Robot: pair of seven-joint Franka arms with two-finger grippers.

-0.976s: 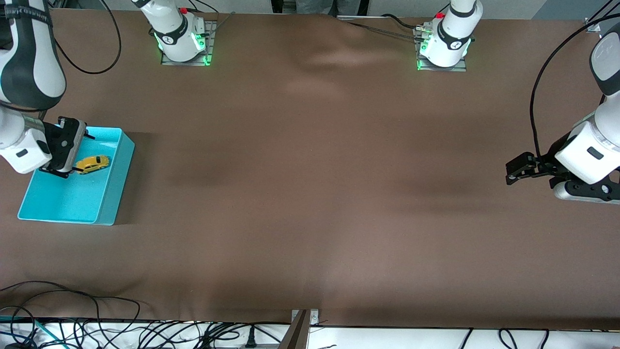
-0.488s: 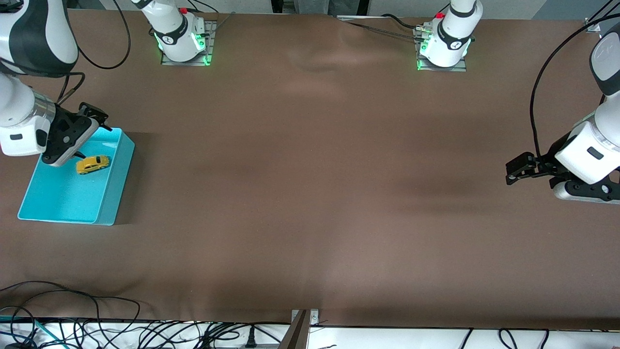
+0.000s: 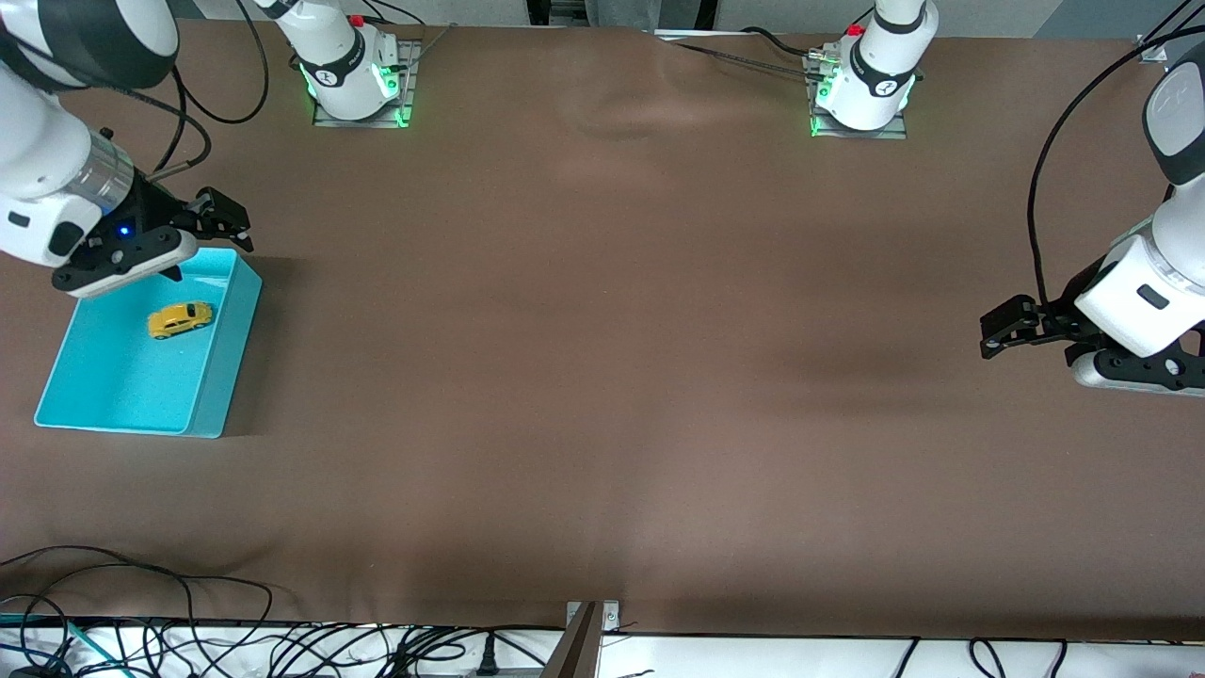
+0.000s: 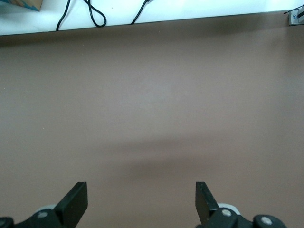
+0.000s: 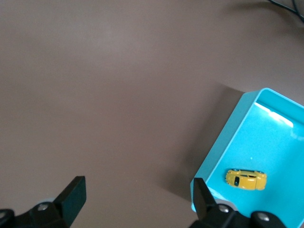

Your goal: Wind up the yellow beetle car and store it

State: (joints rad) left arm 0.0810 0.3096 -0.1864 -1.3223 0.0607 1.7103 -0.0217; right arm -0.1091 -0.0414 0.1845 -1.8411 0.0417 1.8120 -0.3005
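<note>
The yellow beetle car [image 3: 179, 319] lies on its wheels inside the teal bin [image 3: 122, 386], at the right arm's end of the table. My right gripper [image 3: 226, 221] hangs open and empty in the air over the table just off the bin's corner that lies farthest from the front camera. The right wrist view shows the car [image 5: 245, 179] in the bin [image 5: 223, 137], off to one side of the open right gripper [image 5: 137, 194]. My left gripper [image 3: 1000, 330] waits open over bare table at the left arm's end, and the left wrist view shows that gripper [image 4: 141, 202] with nothing between its fingers.
A brown cloth [image 3: 602, 358] covers the table. Both arm bases [image 3: 353, 80] stand along the edge farthest from the front camera. Loose cables [image 3: 188, 640] lie along the edge nearest to it.
My right gripper has lifted out of the bin away from the car and swung toward the bin's corner. The car stays in the bin. The left arm has not moved.
</note>
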